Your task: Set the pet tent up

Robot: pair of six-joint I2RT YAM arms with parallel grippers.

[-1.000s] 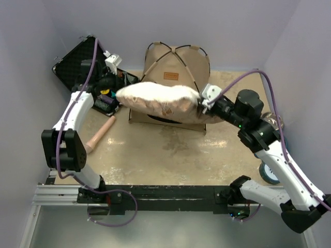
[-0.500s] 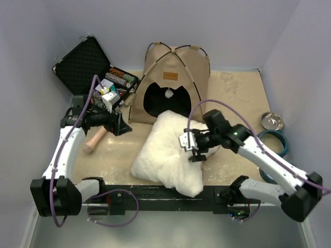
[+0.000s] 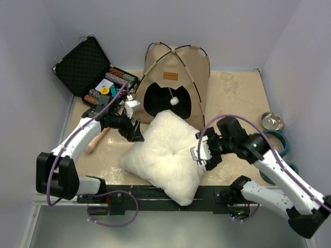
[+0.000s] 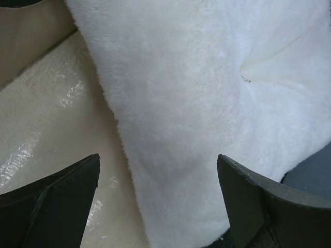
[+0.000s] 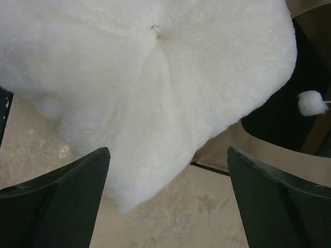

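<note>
The pet tent (image 3: 173,77) is seen standing upright at the far middle of the table (image 3: 232,98), with its doorway turned near and its white pompom (image 3: 174,102) hanging in the opening. The doorway's lower edge is hidden by the white cushion (image 3: 165,155), which appears to touch it. The left fingers (image 4: 51,201) and right fingers (image 5: 57,191) are spread apart and empty at the cushion's left and right edges. In both wrist views the tent is largely cut off.

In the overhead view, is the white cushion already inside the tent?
No, the white cushion lies in front of the pet tent, below its arched doorway, not within it.
</note>
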